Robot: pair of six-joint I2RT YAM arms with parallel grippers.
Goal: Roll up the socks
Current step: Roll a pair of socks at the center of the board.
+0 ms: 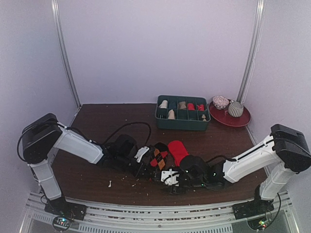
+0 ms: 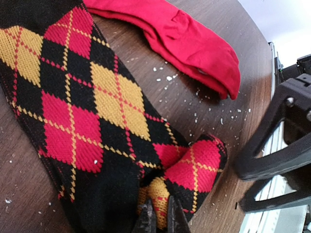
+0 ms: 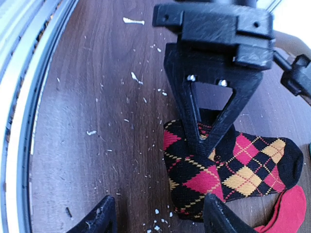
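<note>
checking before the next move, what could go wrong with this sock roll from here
The left gripper pinches only the short folded end of the argyle sock, while the right gripper stands open, so the fold may spring flat if released.
The red sock lies beside the argyle one, not stacked on it, so it could be left out of the roll.
Both grippers crowd the same sock end and might collide.
</note>
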